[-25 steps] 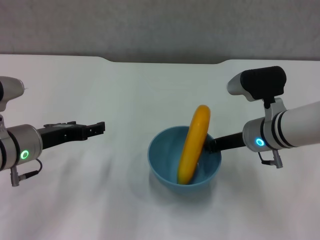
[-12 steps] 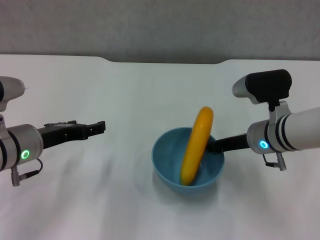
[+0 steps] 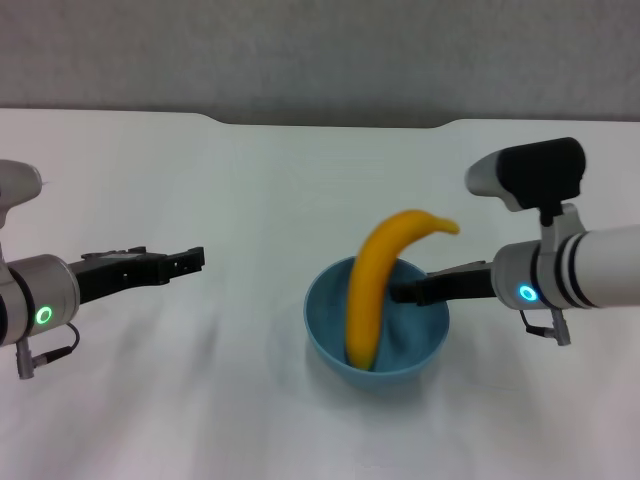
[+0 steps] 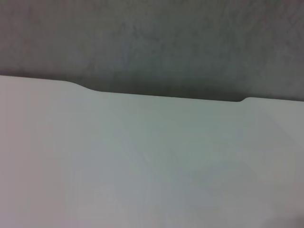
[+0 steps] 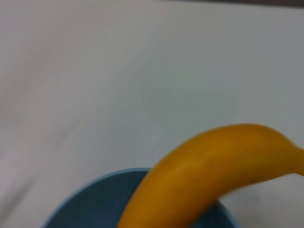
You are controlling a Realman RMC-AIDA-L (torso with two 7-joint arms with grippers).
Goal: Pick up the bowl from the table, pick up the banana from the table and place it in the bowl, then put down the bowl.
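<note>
One smooth curved banana (image 3: 372,290) standing in glossy round bowl (image 3: 330,335), right pincer (image 3: 398,294) opening beside it, left pincer (image 3: 190,259) open.

Table (image 3: 250,180): large, plain white, flat top; a shallow notch is cut into the far edge, backed by a grey wall.

Carried directly: one bowl (image 3: 330,345), round, deep, light blue, set on the surface right of centre, toward the near side. A soft shadow is cast on the white surface around its base.

No other item is seen resting on the surface.
</note>
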